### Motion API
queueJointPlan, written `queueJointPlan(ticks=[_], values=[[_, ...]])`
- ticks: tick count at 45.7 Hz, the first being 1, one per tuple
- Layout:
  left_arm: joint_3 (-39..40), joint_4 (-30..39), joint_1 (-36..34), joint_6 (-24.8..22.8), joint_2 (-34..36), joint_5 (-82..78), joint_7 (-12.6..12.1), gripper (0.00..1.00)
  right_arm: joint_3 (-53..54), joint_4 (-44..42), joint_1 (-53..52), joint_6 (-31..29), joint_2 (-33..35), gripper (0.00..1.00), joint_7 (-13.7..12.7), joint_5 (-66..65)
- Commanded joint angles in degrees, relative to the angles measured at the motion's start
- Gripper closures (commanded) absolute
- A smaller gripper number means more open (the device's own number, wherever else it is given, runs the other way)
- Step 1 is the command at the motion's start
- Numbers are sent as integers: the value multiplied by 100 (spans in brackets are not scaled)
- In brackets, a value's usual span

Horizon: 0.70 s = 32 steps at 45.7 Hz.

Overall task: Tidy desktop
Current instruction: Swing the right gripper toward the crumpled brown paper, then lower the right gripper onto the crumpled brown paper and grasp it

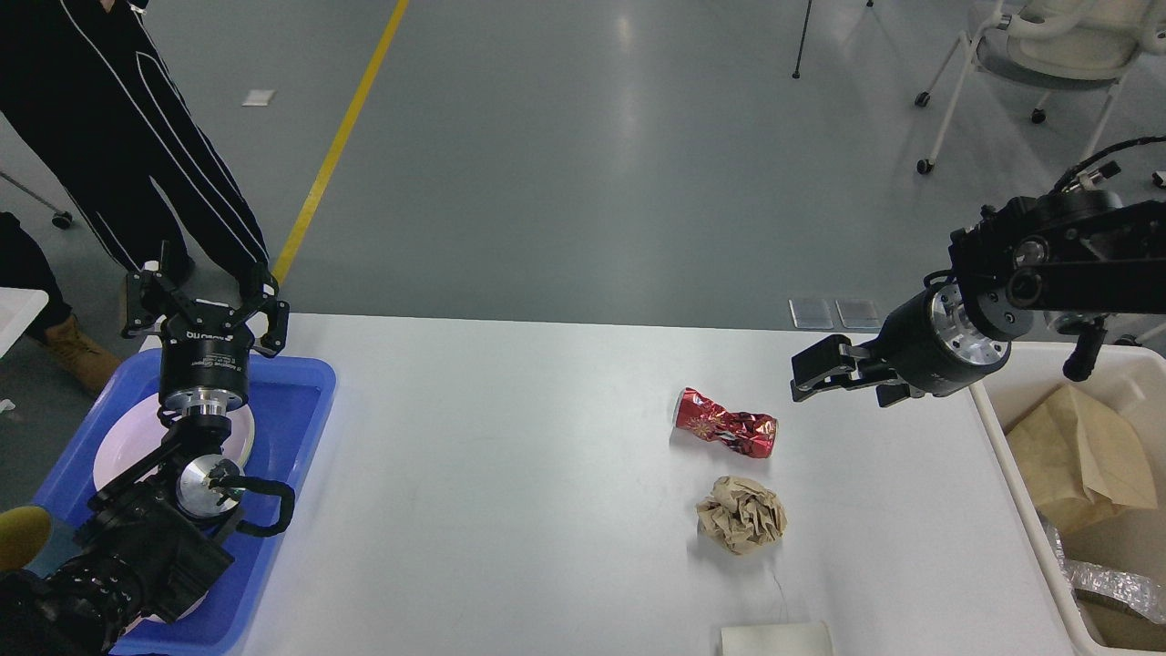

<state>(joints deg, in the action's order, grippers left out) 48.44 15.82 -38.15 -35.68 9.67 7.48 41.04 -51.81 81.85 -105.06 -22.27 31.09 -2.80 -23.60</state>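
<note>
The white desktop (pixel 510 474) fills the middle of the head view. A crushed red can (pixel 726 426) lies on it right of centre, and a crumpled brown paper ball (pixel 742 515) lies just in front of the can. My right gripper (pixel 806 375) hangs above the desktop to the right of the can, fingers pointing left, open and empty. My left gripper (pixel 205 296) is raised over the far end of the blue tray (pixel 301 428), fingers spread open and empty.
A white plate (pixel 123 446) lies in the blue tray at the left. A cream bin (pixel 1011 474) at the right edge holds brown paper and clear plastic. A white block (pixel 774 638) sits at the front edge. A person's legs (pixel 137 137) stand behind the tray.
</note>
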Motion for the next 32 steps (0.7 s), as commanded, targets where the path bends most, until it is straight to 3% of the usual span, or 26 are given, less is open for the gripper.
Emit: queueJointPlan(ticks=[1,13,24,32], values=[[-1,0,0,0,0,0,0,3,75,-651,933,582,-261,0,-1,5],[-1,0,0,0,0,0,-9,3,646,-1021,2367,1110,-867,0,-54,31],[-1,9,0,0,0,0,0,3,998,-1531,2974,1295,-1632,0,-71,31],[8,9,0,0,0,0,0,3,998,-1698,3106,1295,-1773,0,-80,-4]])
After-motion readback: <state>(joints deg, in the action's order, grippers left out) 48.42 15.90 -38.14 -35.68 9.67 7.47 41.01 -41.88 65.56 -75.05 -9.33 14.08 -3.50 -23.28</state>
